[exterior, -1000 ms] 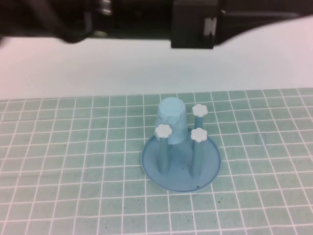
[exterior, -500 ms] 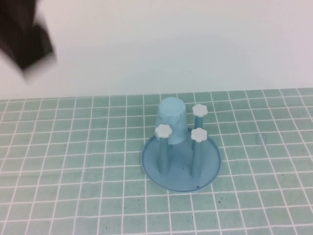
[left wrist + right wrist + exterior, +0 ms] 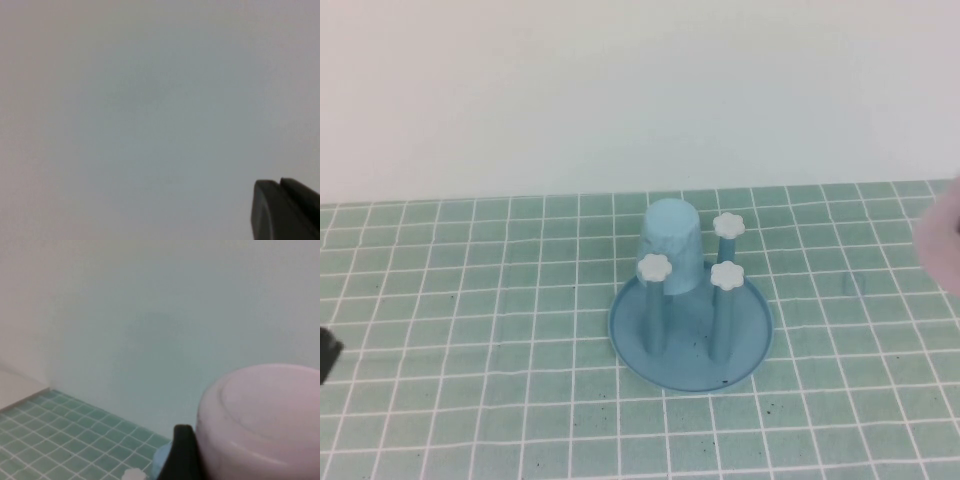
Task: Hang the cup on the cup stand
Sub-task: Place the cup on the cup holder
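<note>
Pink cup [image 3: 260, 420], base up for slipping over a peg, rides in the right gripper [image 3: 186, 452], fingers spread wide around it, right of the cup stand [image 3: 690, 330]. Far left of the stand, the left gripper [image 3: 285, 210] idles, fingers closed.

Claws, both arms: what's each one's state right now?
Left claw: shut, empty, at the table's left edge.
Right claw: wide open around the pink cup, at the right edge.

Closed left hand [image 3: 286, 210], blank wall [image 3: 150, 100]
</note>
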